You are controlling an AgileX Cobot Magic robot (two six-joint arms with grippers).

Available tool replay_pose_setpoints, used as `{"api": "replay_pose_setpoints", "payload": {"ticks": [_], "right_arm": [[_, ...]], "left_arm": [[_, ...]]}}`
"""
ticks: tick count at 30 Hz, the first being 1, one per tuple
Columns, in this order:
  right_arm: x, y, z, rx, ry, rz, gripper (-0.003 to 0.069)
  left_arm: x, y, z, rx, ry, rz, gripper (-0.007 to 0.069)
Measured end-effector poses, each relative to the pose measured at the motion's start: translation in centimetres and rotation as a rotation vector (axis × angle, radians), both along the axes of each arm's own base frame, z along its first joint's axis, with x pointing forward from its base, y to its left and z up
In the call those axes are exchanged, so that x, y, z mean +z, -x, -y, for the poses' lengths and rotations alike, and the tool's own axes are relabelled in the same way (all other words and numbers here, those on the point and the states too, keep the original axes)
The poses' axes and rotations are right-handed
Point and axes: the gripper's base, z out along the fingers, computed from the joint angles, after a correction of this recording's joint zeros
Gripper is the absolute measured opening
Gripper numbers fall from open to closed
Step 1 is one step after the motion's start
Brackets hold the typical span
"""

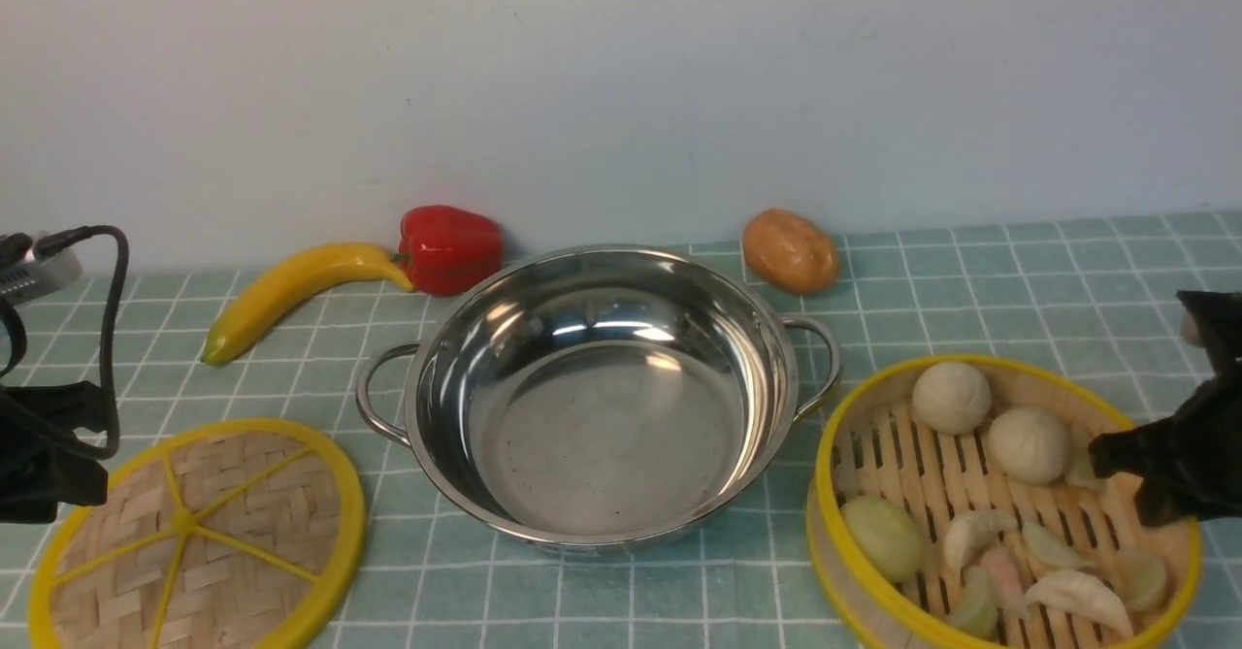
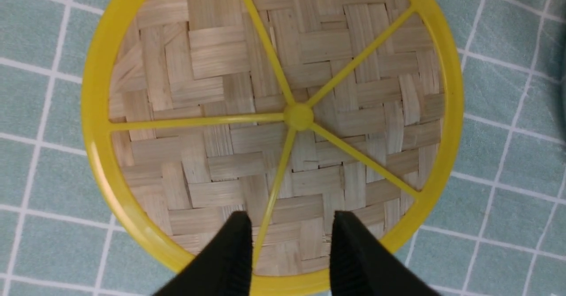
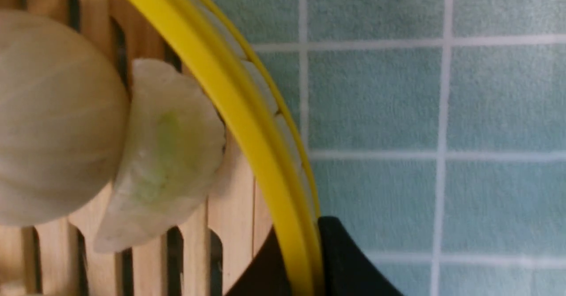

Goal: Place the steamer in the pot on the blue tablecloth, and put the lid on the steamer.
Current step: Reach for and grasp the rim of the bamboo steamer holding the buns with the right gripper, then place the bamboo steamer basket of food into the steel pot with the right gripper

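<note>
The steamer (image 1: 828, 474), a bamboo basket with a yellow rim, sits on the blue tablecloth (image 1: 970, 280) at the front right and holds buns and dumplings. My right gripper (image 1: 1130, 460) pinches its far right edge. In the right wrist view the yellow rim (image 3: 230, 88) runs between the two black fingers of the right gripper (image 3: 300, 232), one inside and one outside. The shiny pot (image 1: 602, 416) stands empty in the middle. At the front left lies the woven lid (image 1: 194, 533). My left gripper (image 2: 292, 218) hovers open over the lid (image 2: 300, 114), a yellow spoke between its fingers.
A banana (image 1: 291, 290) and a red pepper (image 1: 451, 246) lie behind the pot to the left. A brown roll (image 1: 789, 249) lies behind it to the right. The wall rises just beyond them.
</note>
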Motion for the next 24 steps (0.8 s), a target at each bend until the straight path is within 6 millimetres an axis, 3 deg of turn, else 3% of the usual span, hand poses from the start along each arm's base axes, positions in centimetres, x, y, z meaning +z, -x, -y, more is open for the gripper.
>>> {"api": "replay_pose_setpoints", "payload": {"ticks": [6, 11, 13, 14, 15, 16, 19, 21, 24], "right_arm": [[3.5, 1.2, 0.2, 0.051, 0.033, -0.071, 0.006], [10.2, 2.2, 0.1, 0.057, 0.024, 0.006, 0.006], [11.8, 2.3, 0.0, 0.059, 0.021, 0.043, 0.006], [14.1, 1.9, -0.2, 0.065, 0.013, 0.1, 0.006], [14.6, 1.8, -0.3, 0.07, 0.011, 0.115, 0.006], [16.4, 0.8, -1.0, 0.093, 0.006, 0.175, 0.006], [18.3, -2.2, -3.9, 0.163, -0.026, 0.247, 0.006], [18.6, -4.4, -6.6, 0.208, -0.052, 0.263, 0.006], [17.6, -8.5, -12.6, 0.298, -0.091, 0.26, 0.006]], "left_arm": [[0.0, 0.1, 0.1, -0.004, 0.006, -0.009, 0.0243], [0.0, 0.1, 0.1, -0.014, 0.007, -0.013, 0.0243], [0.0, 0.1, 0.1, -0.014, 0.007, -0.013, 0.0243], [0.0, 0.1, 0.1, -0.014, 0.007, -0.013, 0.0243], [0.0, 0.1, 0.1, -0.014, 0.007, -0.013, 0.0243], [0.0, 0.1, 0.1, -0.014, 0.007, -0.013, 0.0243], [0.0, 0.1, 0.2, -0.009, 0.019, -0.007, 0.0243], [0.0, 0.0, 0.3, -0.004, 0.031, -0.002, 0.0243], [0.1, -0.1, 0.4, 0.0, 0.048, 0.007, 0.0243]]}}
